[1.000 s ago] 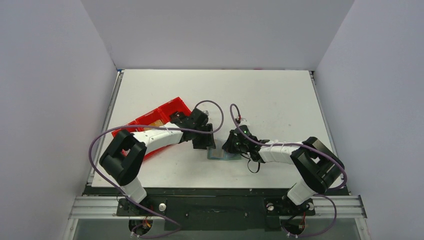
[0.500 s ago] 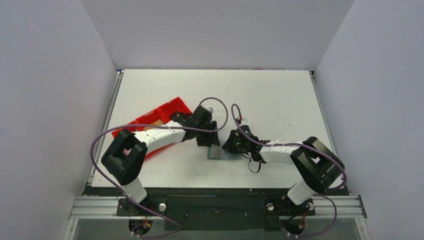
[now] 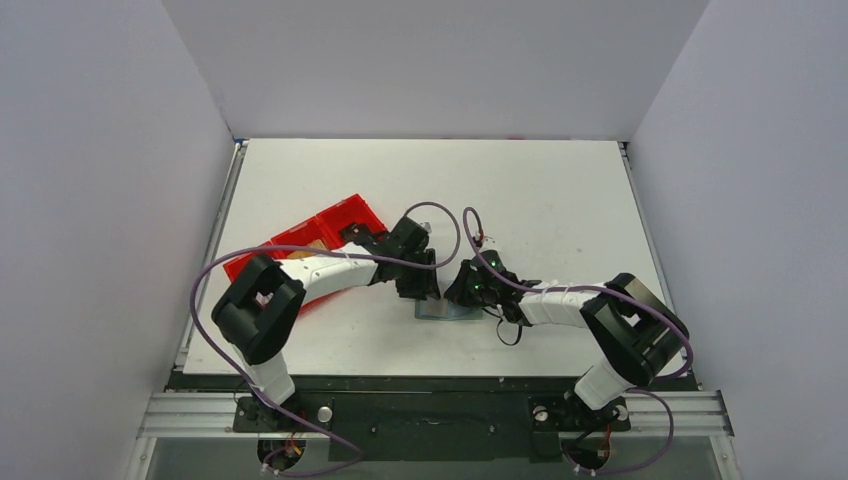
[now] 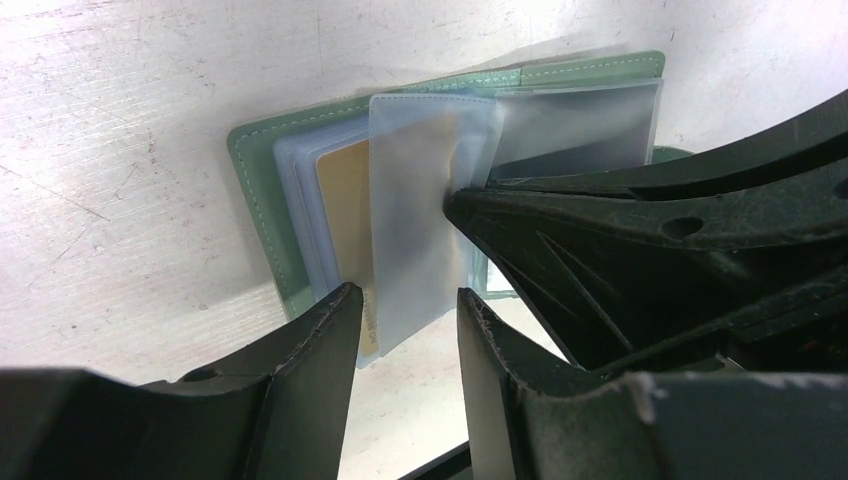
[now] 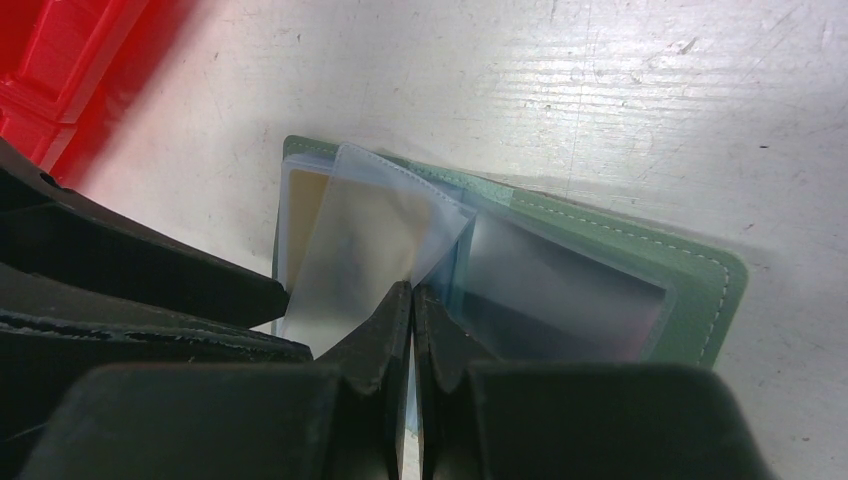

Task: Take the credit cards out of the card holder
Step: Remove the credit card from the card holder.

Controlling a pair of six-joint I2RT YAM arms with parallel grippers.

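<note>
Left pincer [image 4: 405, 300] neared 1 card holder [image 4: 250, 180] showing 1 tan card [image 4: 345, 200].

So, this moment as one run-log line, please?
right gripper: shut on clear plastic sleeve | left gripper: open around sleeve edge | grey-green card holder: open on table | tan-yellow card: in pocket

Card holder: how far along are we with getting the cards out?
Done: the card holder lies open on the table; a tan thing sits in the red tray, possibly a card already out. In hand: the right gripper, jaws shut, holds a clear sleeve back while the left gripper, jaws open, straddles the edge of the gold card. Left: that card is still sleeved; others cannot be made out.
</note>
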